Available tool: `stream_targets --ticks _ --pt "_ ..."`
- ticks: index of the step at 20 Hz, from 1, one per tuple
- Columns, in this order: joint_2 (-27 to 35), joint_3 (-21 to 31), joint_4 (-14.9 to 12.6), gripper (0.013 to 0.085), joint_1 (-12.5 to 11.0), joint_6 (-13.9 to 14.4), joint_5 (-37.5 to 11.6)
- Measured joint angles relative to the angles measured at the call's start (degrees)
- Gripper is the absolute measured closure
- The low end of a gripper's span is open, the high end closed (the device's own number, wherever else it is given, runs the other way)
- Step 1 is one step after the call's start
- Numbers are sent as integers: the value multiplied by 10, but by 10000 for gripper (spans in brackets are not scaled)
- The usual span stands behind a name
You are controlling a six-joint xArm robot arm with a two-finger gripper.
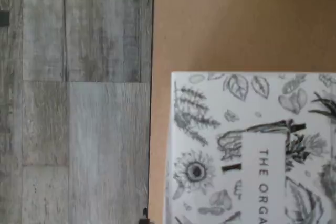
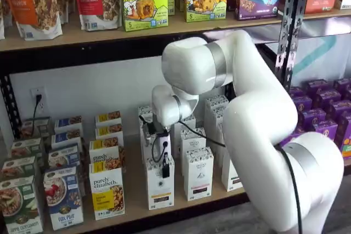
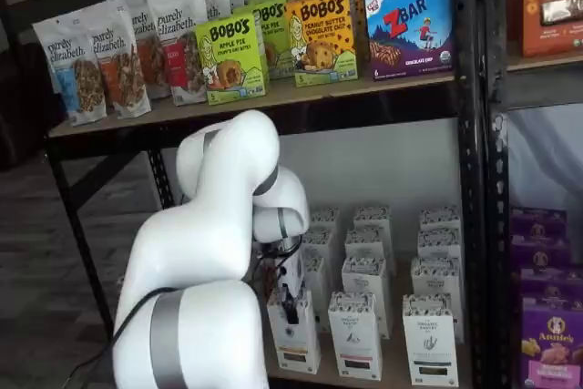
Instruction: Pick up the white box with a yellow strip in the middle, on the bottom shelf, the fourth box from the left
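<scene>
A: Gripper [image 2: 165, 171] first, please. How does it stand?

B: It hangs right over the front white box [image 2: 160, 187], with a black finger [image 2: 165, 169] down in front of the box's front face, near its top. I see the fingers only from the side in both shelf views, so I cannot tell if they are apart or pressed on the box.

A: And where is that box?

B: At the front edge of the bottom shelf [image 2: 137, 212]. At its 9 o'clock stands a cereal box [image 2: 107, 193] with a yellow panel; at its 3 o'clock stands a very similar white carton [image 2: 198, 172]. More white cartons stand in rows behind them, toward 12 o'clock.

A: Does the wrist camera help?

B: A little. It shows the box top [image 1: 252, 148] with black drawings of leaves and a sunflower, lying on the tan shelf board [image 1: 236, 22]. Beyond the board's edge there is grey wooden floor [image 1: 73, 98]. No fingers show there.

A: The arm?

B: The white arm [image 2: 258, 119] bends down from 3 o'clock to the box.
</scene>
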Motion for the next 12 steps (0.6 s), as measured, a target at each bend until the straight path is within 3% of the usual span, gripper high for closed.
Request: stream_targets --ticks 4,12 --pt "-4 5 2 290 -1 -2 1" --pt "-7 8 -8 290 1 8 12"
